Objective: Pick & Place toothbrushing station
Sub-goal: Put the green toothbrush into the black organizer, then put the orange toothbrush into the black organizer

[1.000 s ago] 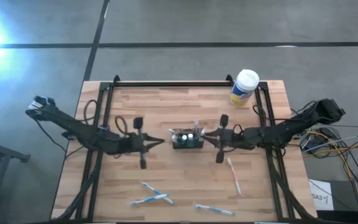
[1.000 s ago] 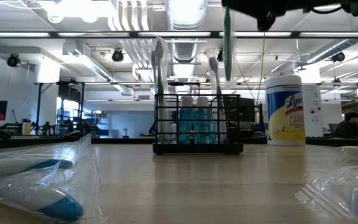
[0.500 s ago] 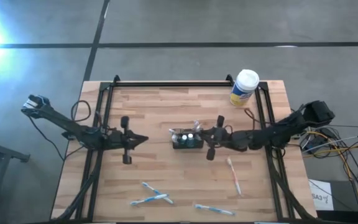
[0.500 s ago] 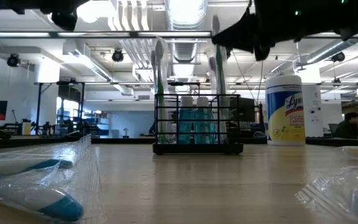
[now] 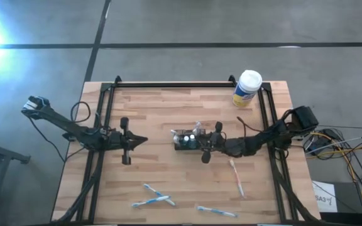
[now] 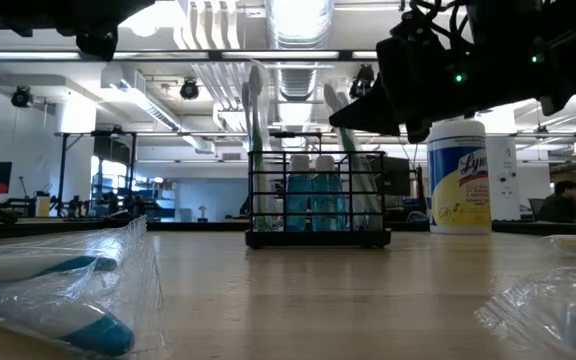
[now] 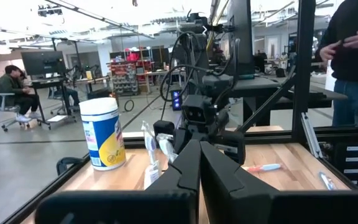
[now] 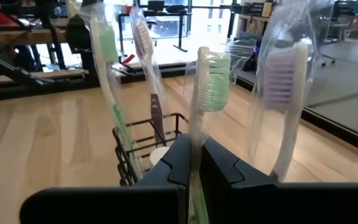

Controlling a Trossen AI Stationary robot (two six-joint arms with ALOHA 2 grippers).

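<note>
The toothbrushing station (image 5: 189, 140), a black wire rack, is seen at the middle of the wooden table (image 5: 168, 113), standing upright. Inside it, two teal bottles with pale caps (image 6: 310, 198) are held side by side, and several plastic-wrapped toothbrushes are stood in its slots: one with a green handle (image 8: 107, 74), one with a pinkish-purple head (image 8: 143, 43), and one with a lilac head (image 8: 283, 93) (all heads up, rising well above the rack's rim).

The right gripper (image 5: 207, 144) is placed at the rack's right end, just above it. Its fingers (image 8: 173, 168) are pressed together on a wrapped toothbrush with green bristles (image 8: 209, 81), whose lower part can be seen between them.

The left gripper (image 5: 131, 140) is held over the table well to the left of the rack, its fingers (image 7: 185, 171) closed against each other with nothing between them.

At the far right corner a yellow canister with a white cap (image 5: 246, 89) is stood; on its label the letters "Ly" (image 6: 468, 159) can be read, the rest being turned away.

More wrapped toothbrushes are laid on the near part of the table: a crossed pair (image 5: 153, 196), a single one (image 5: 213, 211), and a pink-handled one (image 5: 237, 178) near the right arm.
</note>
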